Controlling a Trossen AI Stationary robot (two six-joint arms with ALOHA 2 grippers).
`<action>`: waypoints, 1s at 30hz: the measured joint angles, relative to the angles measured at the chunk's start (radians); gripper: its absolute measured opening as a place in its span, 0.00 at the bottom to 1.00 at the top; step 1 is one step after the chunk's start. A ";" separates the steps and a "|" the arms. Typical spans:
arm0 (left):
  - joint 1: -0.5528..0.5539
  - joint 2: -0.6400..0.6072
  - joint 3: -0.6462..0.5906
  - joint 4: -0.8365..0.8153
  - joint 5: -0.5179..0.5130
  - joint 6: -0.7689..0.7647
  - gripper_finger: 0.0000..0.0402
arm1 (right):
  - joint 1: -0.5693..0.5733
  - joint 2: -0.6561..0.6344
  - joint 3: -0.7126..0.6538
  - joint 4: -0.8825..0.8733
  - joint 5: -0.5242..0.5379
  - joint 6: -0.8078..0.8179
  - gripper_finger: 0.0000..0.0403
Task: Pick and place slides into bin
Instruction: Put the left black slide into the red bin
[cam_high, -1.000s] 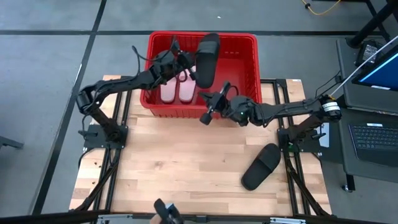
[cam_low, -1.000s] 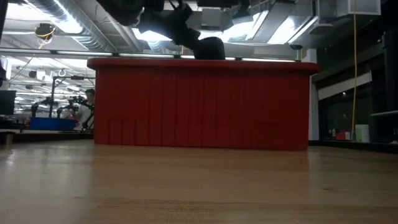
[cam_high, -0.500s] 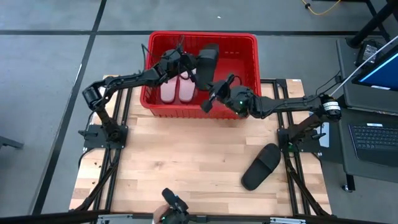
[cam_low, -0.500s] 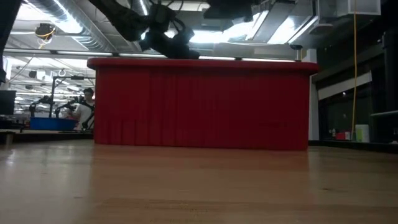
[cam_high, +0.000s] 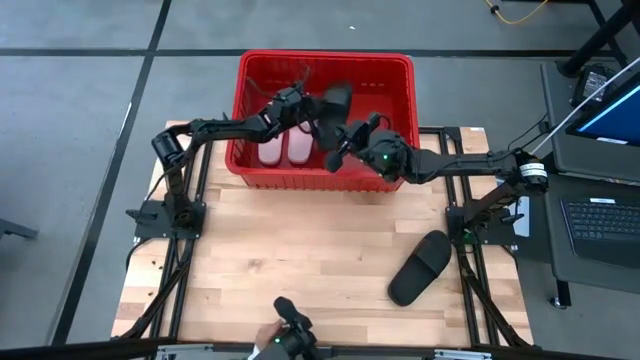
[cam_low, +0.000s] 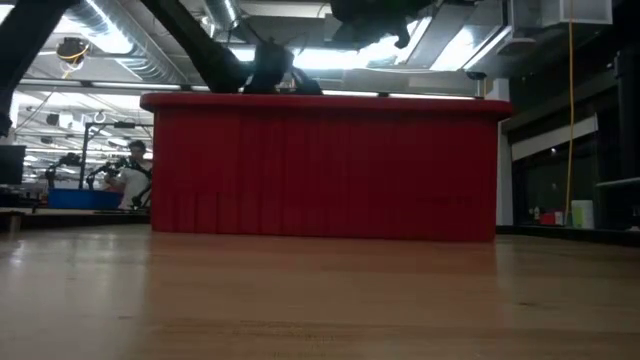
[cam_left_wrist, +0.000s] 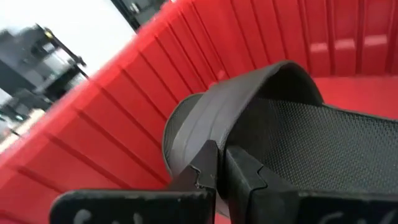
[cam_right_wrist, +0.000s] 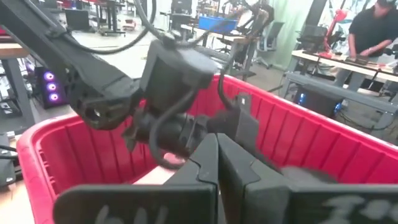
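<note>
1. Right now the left claw (cam_high: 312, 108) is inside the red bin (cam_high: 400, 70), pinching the strap edge of a black slide (cam_high: 335, 108) that hangs low over the bin's middle.
2. Beside it, the two pink slides (cam_high: 285, 147) lie side by side on the bin floor, towards the left and near wall.
3. Meanwhile the right claw (cam_high: 338, 155) hovers over the bin's near rim, its fingers pressed together on nothing that I can see.
4. Out on the wooden worktop (cam_high: 280, 260), well apart from the bin, the other black slide (cam_high: 420, 267) lies near the right edge, untouched.
5. From the left wrist view, the held slide's (cam_left_wrist: 273, 130) strap looks like thick, bendy foam or rubber, arching without creasing; I'd judge it light and not fragile.
6. That broad strap seems the sensible place to take hold of the last one too: it stands up off the sole, so the fingers can close across its edge, whereas the flat sole offers little to catch.
7. Being soft, it may swing or sag once lifted.
</note>
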 joint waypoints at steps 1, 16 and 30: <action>0.000 0.011 0.000 0.002 0.000 -0.006 0.01 | 0.000 0.000 0.000 -0.005 0.000 0.000 0.01; 0.000 0.097 0.000 0.056 0.009 -0.057 0.01 | 0.000 0.000 0.000 -0.015 0.000 0.000 0.01; 0.007 0.149 0.000 0.062 -0.006 -0.059 0.01 | 0.000 0.000 0.000 -0.021 0.000 0.004 0.01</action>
